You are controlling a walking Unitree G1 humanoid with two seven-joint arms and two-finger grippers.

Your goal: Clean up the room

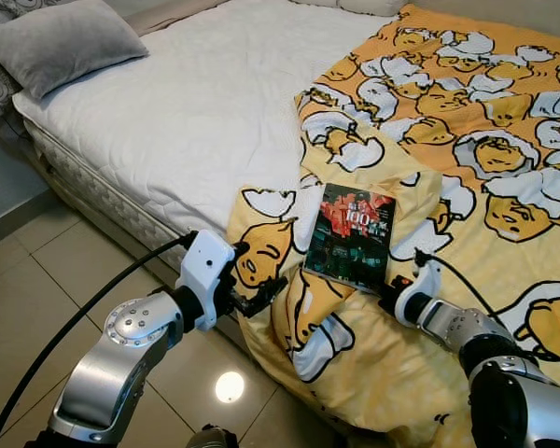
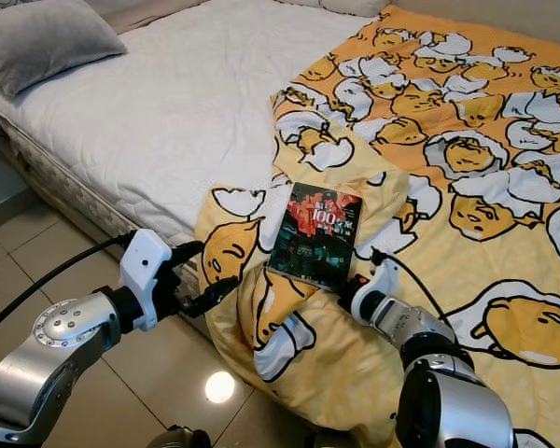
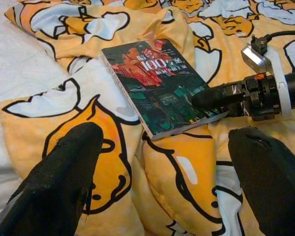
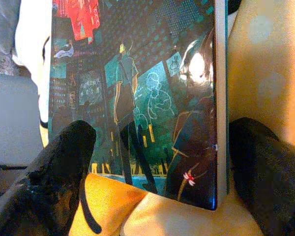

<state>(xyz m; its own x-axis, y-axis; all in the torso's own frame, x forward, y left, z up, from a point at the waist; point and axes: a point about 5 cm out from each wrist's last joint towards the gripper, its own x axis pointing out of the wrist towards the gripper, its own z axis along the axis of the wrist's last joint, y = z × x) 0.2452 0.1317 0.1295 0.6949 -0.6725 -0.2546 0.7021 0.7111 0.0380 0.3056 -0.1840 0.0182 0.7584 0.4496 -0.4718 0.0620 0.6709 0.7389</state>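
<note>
A dark paperback book with a red-and-teal illustrated cover point(image 1: 355, 235) lies flat on a rumpled yellow-orange quilt printed with white-and-yellow cartoon egg figures point(image 1: 504, 140), near the quilt's folded-back corner at the edge of the bed; the white quilted mattress point(image 1: 187, 103) is exposed on the robot's left, with a grey rectangular pillow point(image 1: 61, 42) at its far corner; beige glossy floor tiles point(image 1: 37, 271) run alongside the bed. The right gripper point(image 1: 389, 297), on its silver arm, sits at the near corner of the book; in the right wrist view its two black fingers point(image 4: 64, 167) are spread wide, one lying over the cover's lower edge and the other beside the book's long side on the quilt, so that the book's corner lies between them; whether the fingers touch the book cannot be told. The left gripper point(image 1: 261, 297) is held at the bed's edge, just beside the draped fold of the quilt and apart from the book; in the left wrist view its fingers point(image 3: 69, 167) stand wide apart with nothing between them, directed toward the book and the right gripper beyond it.
</note>
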